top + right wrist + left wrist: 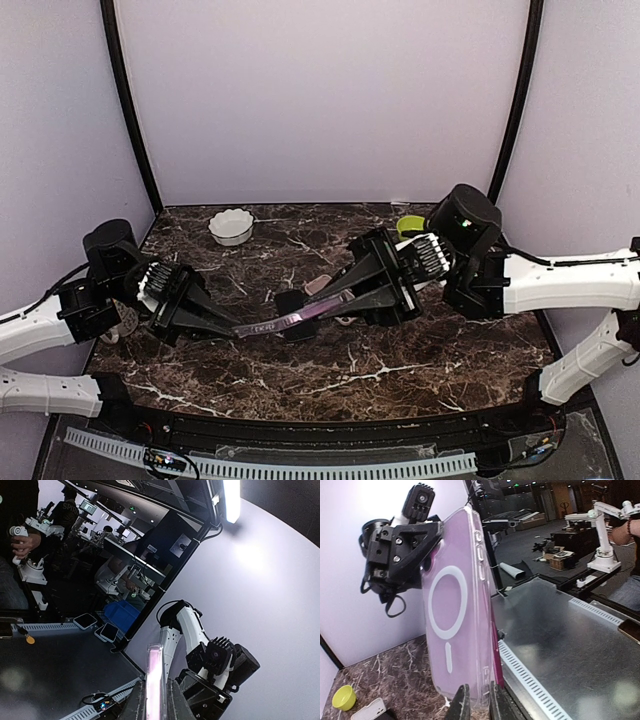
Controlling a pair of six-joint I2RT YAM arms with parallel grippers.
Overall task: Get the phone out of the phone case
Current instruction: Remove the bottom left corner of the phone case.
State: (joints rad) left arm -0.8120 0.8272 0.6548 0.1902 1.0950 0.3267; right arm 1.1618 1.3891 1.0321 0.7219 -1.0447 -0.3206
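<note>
A phone in a clear pink case (290,318) hangs above the marble table (330,385), held at both ends. My left gripper (236,328) is shut on its left end. My right gripper (338,298) is shut on its right end. In the left wrist view the case back with a white ring (452,610) faces the camera. The magenta phone edge (496,650) shows along the case's right side. My left gripper (477,706) pinches the case's bottom rim. In the right wrist view the case (155,675) is edge-on between my right gripper's (155,707) fingers.
A white fluted bowl (231,226) stands at the back left. A yellow-green cup (408,226) stands at the back right and also shows in the left wrist view (343,698). A pale pink phone case (367,711) lies on the table under the phone.
</note>
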